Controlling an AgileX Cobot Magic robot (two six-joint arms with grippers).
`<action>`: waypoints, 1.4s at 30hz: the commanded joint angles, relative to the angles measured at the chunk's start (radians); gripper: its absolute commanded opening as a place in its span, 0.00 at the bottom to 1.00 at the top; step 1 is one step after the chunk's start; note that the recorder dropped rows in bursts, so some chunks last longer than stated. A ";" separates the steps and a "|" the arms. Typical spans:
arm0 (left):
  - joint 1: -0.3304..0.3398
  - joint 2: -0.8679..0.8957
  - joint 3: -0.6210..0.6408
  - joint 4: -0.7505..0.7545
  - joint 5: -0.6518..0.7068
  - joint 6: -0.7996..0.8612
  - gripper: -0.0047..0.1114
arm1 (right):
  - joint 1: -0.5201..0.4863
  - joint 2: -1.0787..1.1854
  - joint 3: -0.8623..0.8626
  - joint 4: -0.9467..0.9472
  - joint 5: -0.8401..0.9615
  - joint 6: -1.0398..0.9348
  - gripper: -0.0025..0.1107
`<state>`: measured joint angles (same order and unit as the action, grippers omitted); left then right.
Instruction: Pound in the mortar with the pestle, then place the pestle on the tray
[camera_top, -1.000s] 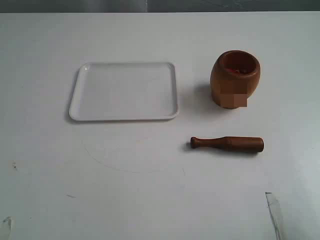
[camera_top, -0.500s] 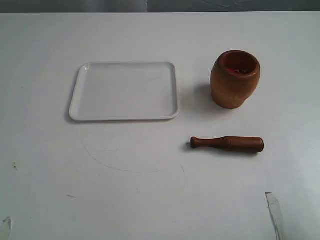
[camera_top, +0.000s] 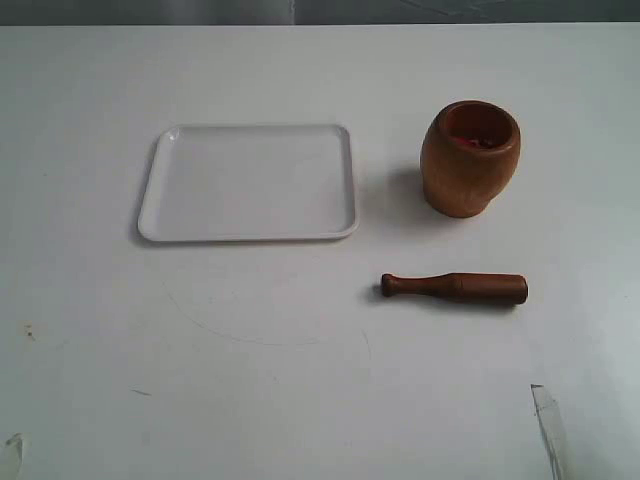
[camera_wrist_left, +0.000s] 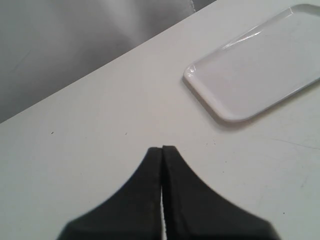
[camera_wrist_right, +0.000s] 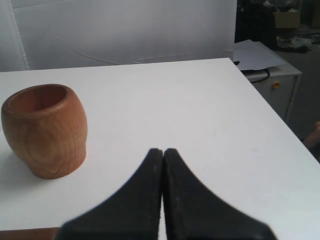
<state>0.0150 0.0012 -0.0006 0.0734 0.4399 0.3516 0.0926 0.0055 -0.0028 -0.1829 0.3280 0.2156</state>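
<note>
The brown wooden mortar stands upright at the right of the white table, its reddish mouth facing up; the right wrist view shows it too. In front of it lies the dark pestle, flat on the table, knob pointing left; a sliver of it shows at the right wrist view's edge. The white tray sits empty to the left, most of it in the left wrist view. My left gripper and right gripper are both shut on nothing, out of the exterior view.
The table's right edge drops off toward a cabinet and papers. A grey backdrop lies beyond the table's far edge. A small transparent scrap lies near the front right of the table.
</note>
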 joint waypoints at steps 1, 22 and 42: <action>-0.008 -0.001 0.001 -0.007 -0.003 -0.008 0.04 | 0.004 -0.005 0.003 -0.063 -0.009 -0.031 0.02; -0.008 -0.001 0.001 -0.007 -0.003 -0.008 0.04 | 0.004 -0.005 -0.055 0.104 -1.054 0.200 0.02; -0.008 -0.001 0.001 -0.007 -0.003 -0.008 0.04 | 0.137 1.242 -0.923 -0.419 -0.112 0.204 0.02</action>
<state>0.0150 0.0012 -0.0006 0.0734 0.4399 0.3516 0.1717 1.1437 -0.7930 -0.5769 -0.0953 0.4714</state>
